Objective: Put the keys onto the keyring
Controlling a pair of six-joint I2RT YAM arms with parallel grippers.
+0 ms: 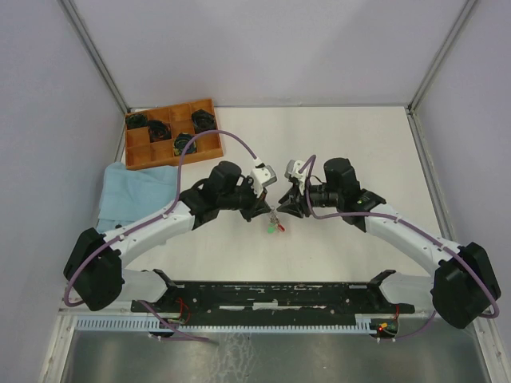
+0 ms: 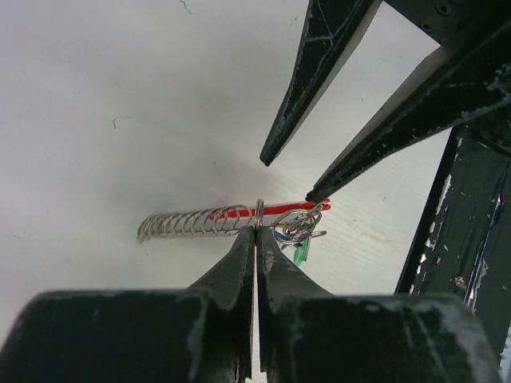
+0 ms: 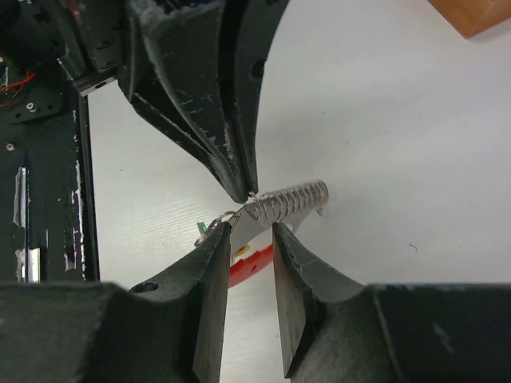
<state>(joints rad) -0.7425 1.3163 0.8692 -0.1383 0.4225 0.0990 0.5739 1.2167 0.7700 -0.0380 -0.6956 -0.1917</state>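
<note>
- Two hands meet over the middle of the white surface [image 1: 351, 144], tips almost touching
- The left hand [image 2: 255, 230] is pinched tight, its two fingers pressed together on the keyring [image 2: 259, 211], at the thin metal ring where the strap and chain join
- The right hand [image 3: 249, 233] is narrowly parted with a clear gap between its two fingers; it grips nothing, and one tip sits right at the cluster of small rings
- The keyring is held well above the surface: one red strap [image 2: 281, 209] runs toward the right hand, and one silver coiled chain [image 2: 184, 223] stretches the other way
- One green key [image 2: 301, 254] hangs under the ring cluster, with a sliver of blue beside it; how many keys there are in all I cannot tell
- One orange tray [image 1: 172, 159] stands at the far left, holding four dark coils [image 1: 158, 129]
- One blue cloth [image 1: 132, 187] lies just in front of the tray
</note>
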